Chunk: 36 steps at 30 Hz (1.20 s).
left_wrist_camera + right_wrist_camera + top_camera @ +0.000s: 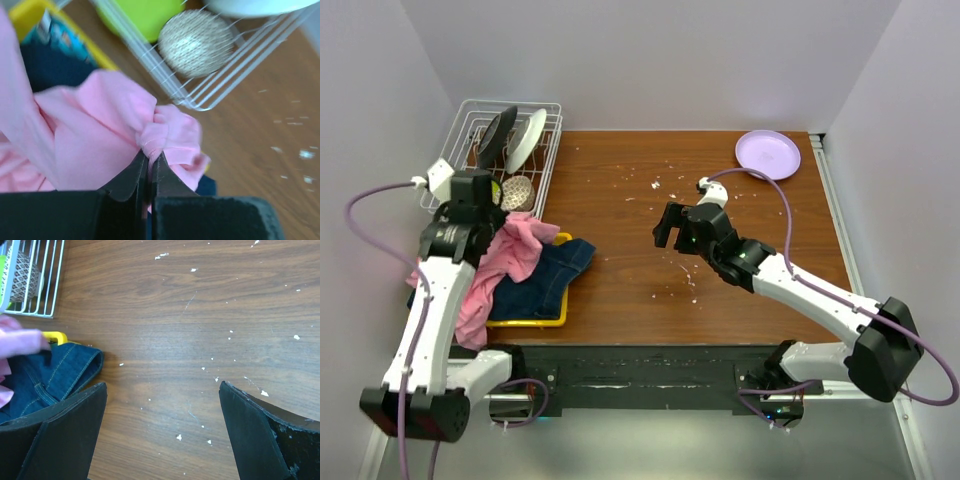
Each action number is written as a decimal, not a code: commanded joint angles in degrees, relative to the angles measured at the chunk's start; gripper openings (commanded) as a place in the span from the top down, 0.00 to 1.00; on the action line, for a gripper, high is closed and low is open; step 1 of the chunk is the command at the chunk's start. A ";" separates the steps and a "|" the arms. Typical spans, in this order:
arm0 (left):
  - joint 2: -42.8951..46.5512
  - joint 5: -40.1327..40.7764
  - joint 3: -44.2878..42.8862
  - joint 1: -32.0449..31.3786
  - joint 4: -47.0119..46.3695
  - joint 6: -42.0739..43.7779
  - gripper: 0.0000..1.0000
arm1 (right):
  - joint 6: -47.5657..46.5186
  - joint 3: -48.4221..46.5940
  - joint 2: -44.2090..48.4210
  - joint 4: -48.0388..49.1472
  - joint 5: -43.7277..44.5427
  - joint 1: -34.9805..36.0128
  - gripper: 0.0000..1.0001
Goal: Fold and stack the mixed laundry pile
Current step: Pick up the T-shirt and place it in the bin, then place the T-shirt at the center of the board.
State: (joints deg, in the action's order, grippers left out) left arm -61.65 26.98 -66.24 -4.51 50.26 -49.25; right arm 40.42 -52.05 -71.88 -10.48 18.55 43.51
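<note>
My left claw is pressed together on a bunched fold of the pink T-shirt, pinching it at the end of the pile nearest the wire dish rack. From there the shirt trails back along my left arm towards the near-left corner, so I judge its long axis to run from rack to counter edge. It lies draped over the yellow tray and over the denim jacket. The jacket sticks out of the tray on the right, with its hem on the counter. My right claw is spread wide and holds nothing. It hovers over bare wood well apart from the pile, which lies to its left; in the right wrist view only the jacket hem, a bit of the pink shirt and a corner each of the tray and the rack show at the left edge. The left arm is therefore the nearer one, already on the cloth. I judge that the right must cross to the left if I want a second corner for spreading the shirt. I count three garments: one pink shirt, one denim jacket and one turquoise patterned cloth peeking from the tray. I cannot pick out a grey one. There are also one tray, one rack and one purple plate.
</note>
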 commanded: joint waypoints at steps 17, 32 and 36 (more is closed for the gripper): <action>-23.03 -30.41 -64.95 -13.64 -24.60 11.98 1.00 | -7.73 -17.03 5.60 -7.80 13.00 -1.85 0.01; -36.17 -29.71 -46.02 -25.37 -33.03 10.41 0.89 | -7.73 -14.84 12.03 -12.72 19.16 -1.85 0.01; -40.74 -29.53 -41.25 -24.93 -30.14 12.60 0.29 | -7.47 -13.87 8.25 -12.63 17.24 -2.28 0.01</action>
State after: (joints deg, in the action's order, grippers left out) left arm -99.44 -2.85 -109.47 -30.00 21.47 -38.30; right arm 32.95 -66.94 -60.45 -22.44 35.48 41.78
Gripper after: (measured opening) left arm 0.527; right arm 0.986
